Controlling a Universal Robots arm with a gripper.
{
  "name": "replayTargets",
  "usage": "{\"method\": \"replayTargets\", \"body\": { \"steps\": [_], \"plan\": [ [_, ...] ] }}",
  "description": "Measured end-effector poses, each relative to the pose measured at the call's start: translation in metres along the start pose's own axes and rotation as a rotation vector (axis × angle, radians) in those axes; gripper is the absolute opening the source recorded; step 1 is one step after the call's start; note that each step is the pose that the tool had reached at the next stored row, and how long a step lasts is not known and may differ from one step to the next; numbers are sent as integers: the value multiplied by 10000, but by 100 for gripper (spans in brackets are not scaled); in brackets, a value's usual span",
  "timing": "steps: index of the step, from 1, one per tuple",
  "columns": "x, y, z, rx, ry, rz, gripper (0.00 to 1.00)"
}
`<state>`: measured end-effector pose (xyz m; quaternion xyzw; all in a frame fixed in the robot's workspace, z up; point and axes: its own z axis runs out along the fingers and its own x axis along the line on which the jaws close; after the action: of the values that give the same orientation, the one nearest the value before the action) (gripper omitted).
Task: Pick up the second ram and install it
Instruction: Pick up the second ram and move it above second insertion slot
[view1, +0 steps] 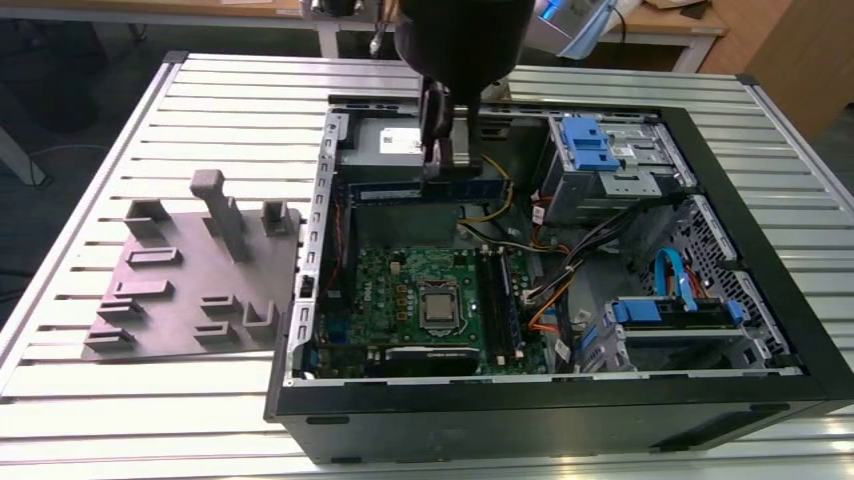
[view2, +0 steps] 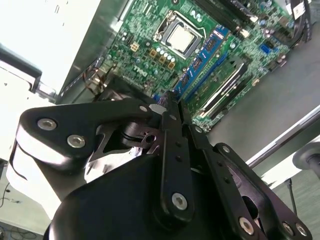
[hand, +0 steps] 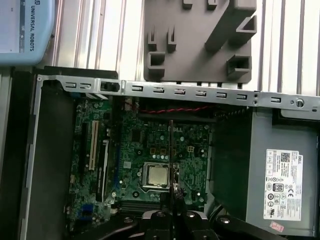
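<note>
Second ram (view1: 394, 191) is up in the air in the exterior view. It lies flat and long, and the black pincer (view1: 447, 178) is clamped on it near its middle. We see it inside the open computer case (view1: 534, 410), at the far end. It hangs over the spot where the grey power box (view1: 380, 142) meets the green board (view1: 400, 290). It is not touching the green board. The case sits on a striped metal counter (view1: 134, 420). A grey holder (view1: 187, 290) with little posts stands on the counter, toward the exterior view's left, just beside the case.

In the second wrist view we look past the black arms of the pincer (view2: 170, 107). Its two tips are pressed close together. Beyond them lies the green board (view2: 150, 35) with its shiny square chip (view2: 182, 37). The held second ram, long and blue, shows beside the chip, with a blue slot behind it.

In the first wrist view we look straight down. We see the second ram (hand: 171, 145) from its thin edge, like a dark line. It sticks out from the pincer (hand: 172, 200) and crosses over the green board (hand: 130, 145), just beside the square chip (hand: 157, 175). The grey power box (hand: 260, 150) is off to one side, inside the case. The grey holder (hand: 200, 55) rests on the counter (hand: 120, 35) outside the case wall.
</note>
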<state>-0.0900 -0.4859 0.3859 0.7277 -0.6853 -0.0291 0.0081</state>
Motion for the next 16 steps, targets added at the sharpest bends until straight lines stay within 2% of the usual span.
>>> {"method": "replayTargets", "body": {
  "steps": [7,16],
  "plan": [
    [8,-126,27,-14,0,0,14],
    [20,-282,100,-46,-2,1,14]
  ]
}}
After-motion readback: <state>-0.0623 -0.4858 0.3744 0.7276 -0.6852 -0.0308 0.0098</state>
